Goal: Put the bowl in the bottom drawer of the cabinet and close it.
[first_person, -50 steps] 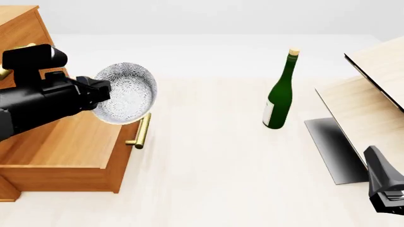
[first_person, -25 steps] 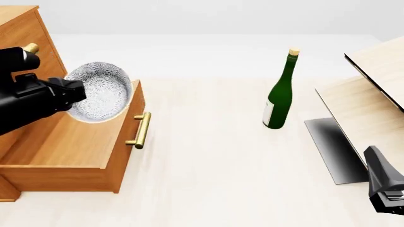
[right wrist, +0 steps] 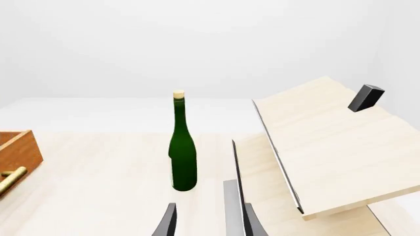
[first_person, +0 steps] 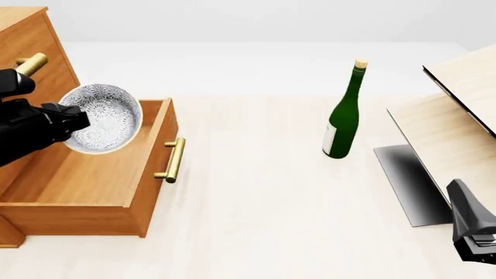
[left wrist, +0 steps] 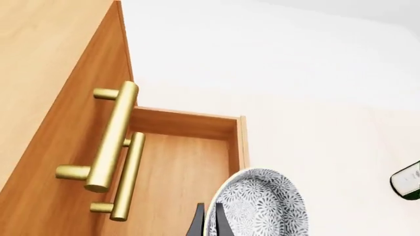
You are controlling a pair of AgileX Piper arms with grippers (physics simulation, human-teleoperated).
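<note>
The speckled white bowl (first_person: 104,119) hangs tilted on its side over the open bottom drawer (first_person: 85,177) of the orange-brown cabinet (first_person: 27,35). My left gripper (first_person: 71,120) is shut on the bowl's rim. In the left wrist view the bowl (left wrist: 262,209) shows with its rim pinched by the left gripper (left wrist: 208,223), above the bottom drawer (left wrist: 177,172). My right gripper (first_person: 474,235) sits low at the near right. The right wrist view shows the right gripper (right wrist: 200,219) open with nothing between its fingers.
A green bottle (first_person: 344,113) stands mid-table, also in the right wrist view as the bottle (right wrist: 183,150). A pale wood structure (first_person: 457,125) slants at the right. Brass handles (left wrist: 113,140) of the upper drawers jut out over the open drawer. The drawer's own handle (first_person: 173,160) faces right.
My left gripper has carried the bowl leftward and slightly down, from beyond the drawer's front edge to over its inside. The right arm has not moved.
</note>
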